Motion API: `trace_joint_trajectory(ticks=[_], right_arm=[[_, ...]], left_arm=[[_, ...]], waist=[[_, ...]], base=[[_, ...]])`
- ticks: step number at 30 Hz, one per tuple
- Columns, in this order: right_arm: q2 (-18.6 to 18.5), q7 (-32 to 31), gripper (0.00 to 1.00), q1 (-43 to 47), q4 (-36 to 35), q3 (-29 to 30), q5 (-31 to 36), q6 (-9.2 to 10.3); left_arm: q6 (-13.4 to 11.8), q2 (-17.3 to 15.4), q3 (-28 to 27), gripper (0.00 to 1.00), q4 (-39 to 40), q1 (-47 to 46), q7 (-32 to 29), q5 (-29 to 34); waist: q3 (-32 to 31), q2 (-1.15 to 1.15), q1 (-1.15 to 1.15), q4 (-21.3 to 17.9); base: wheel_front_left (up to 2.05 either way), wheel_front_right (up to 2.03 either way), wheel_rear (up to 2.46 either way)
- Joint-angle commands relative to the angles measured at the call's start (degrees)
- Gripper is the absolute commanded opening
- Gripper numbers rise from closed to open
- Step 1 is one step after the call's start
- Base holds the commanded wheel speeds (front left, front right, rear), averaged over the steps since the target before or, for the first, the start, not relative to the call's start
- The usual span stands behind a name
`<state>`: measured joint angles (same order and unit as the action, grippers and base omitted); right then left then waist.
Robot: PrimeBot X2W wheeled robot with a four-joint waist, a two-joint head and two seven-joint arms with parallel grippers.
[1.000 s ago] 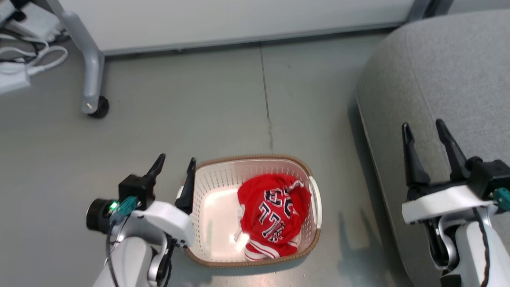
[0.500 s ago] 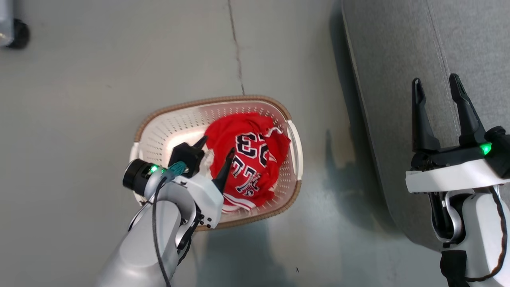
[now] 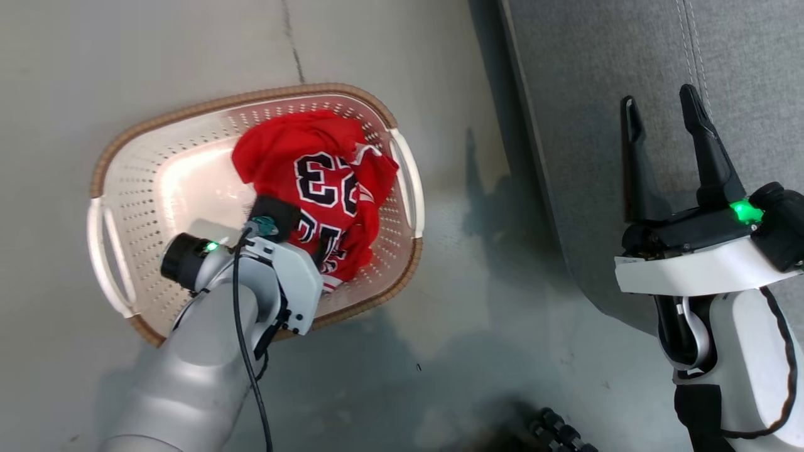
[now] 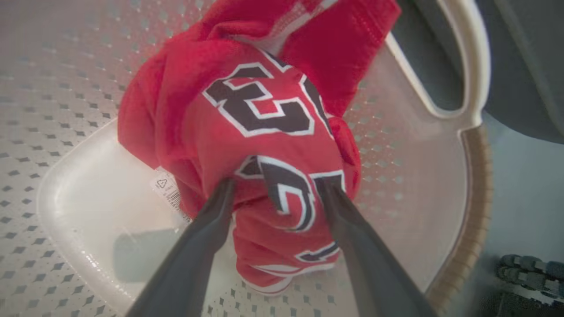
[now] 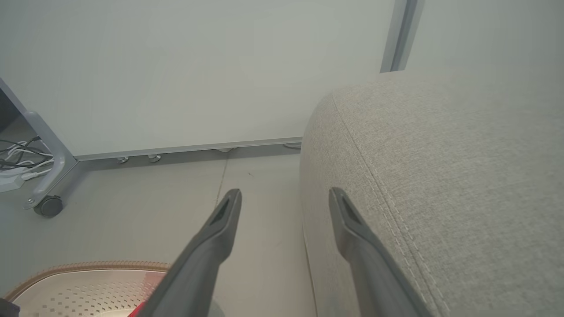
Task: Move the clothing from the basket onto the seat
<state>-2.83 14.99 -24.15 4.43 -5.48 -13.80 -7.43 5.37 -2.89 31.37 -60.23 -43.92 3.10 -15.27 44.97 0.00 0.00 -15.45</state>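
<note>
Straddling a fold of the clothing [image 4: 246,110] bunched in the basket [image 3: 95,182], the left hand [image 4: 277,185] stands spread, not yet pinching. Closing shallow could catch one layer (slippery fabric, probably) and spill the rest short of the seat [image 3: 597,63], where the right hand [image 3: 657,99] hovers spread.

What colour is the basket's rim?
The basket rim is brown with a woven look, clearest in the head view.
</note>
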Motion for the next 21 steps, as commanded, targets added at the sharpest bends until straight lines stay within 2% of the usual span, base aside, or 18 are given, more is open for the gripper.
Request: trace_joint_trajectory(ticks=[1, 6, 7, 14, 21], right_arm=[[-0.2, 0.4, 1.0, -1.1, -0.8, 0.0, -0.7, -0.11], [-0.2, 0.3, 1.0, -1.0, -1.6, -0.3, -1.4, -0.11], [-0.2, 0.3, 1.0, -1.1, -1.8, -0.4, -1.5, -0.11], [-0.2, 0.3, 1.0, -1.0, -1.5, 0.1, -0.2, -0.11], [-0.2, 0.3, 1.0, 0.3, -0.5, 0.7, 2.0, -0.11]], left_arm=[[-0.3, -0.7, -0.5, 1.0, -1.9, -1.7, -0.4, -0.6], [0.2, -0.5, -1.0, 1.0, -5.8, -3.6, -0.7, -2.0], [0.6, -0.5, -1.0, 0.0, -7.0, -4.2, -0.1, -2.5], [0.7, -0.3, -0.2, 0.0, -9.5, -5.4, 3.6, -3.3], [1.2, -0.1, 0.9, 0.0, -8.4, -4.0, 9.0, -4.4]], waist=[[2.2, 0.0, 0.0, -1.9], [3.1, 0.0, 0.0, -2.6], [3.2, 0.0, 0.0, -2.7], [1.0, 0.0, 0.0, -1.5], [-4.6, 0.0, 0.0, 2.2]], base=[[0.0, 0.0, 0.0], [0.0, 0.0, 0.0], [0.0, 0.0, 0.0], [0.0, 0.0, 0.0], [0.0, 0.0, 0.0]])
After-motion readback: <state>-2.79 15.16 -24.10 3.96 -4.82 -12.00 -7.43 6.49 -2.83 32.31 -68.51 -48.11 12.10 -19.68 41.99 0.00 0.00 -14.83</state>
